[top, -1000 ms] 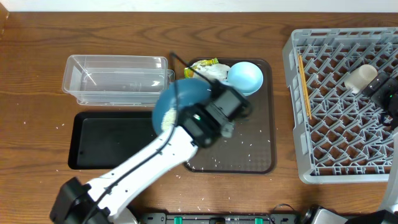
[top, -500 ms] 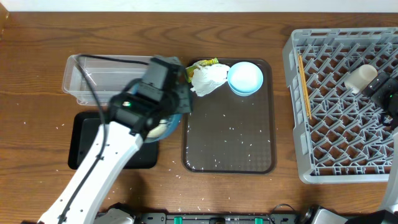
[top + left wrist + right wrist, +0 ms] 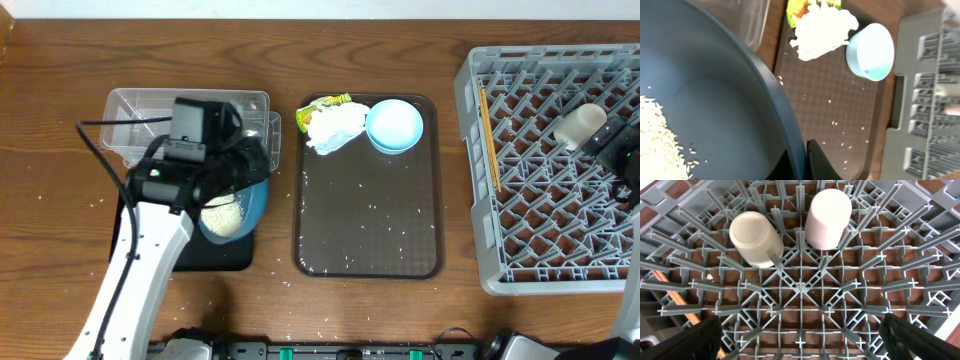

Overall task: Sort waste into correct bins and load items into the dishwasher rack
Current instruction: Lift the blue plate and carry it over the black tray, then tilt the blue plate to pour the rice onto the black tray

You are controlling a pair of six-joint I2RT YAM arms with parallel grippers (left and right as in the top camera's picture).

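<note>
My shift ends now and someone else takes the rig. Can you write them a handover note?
Left gripper: shut on the rim of the dark bowl, which it holds over the black tray, next to the clear bin. There is rice in the bowl.
Right gripper: open, holding nothing, above the rack.
Done: white cup, pink cup and chopsticks are in the rack.
Left: bin the rice and the tissue, then rack the dark bowl and the light-blue bowl. Tissue and light-blue bowl sit on the brown tray.
</note>
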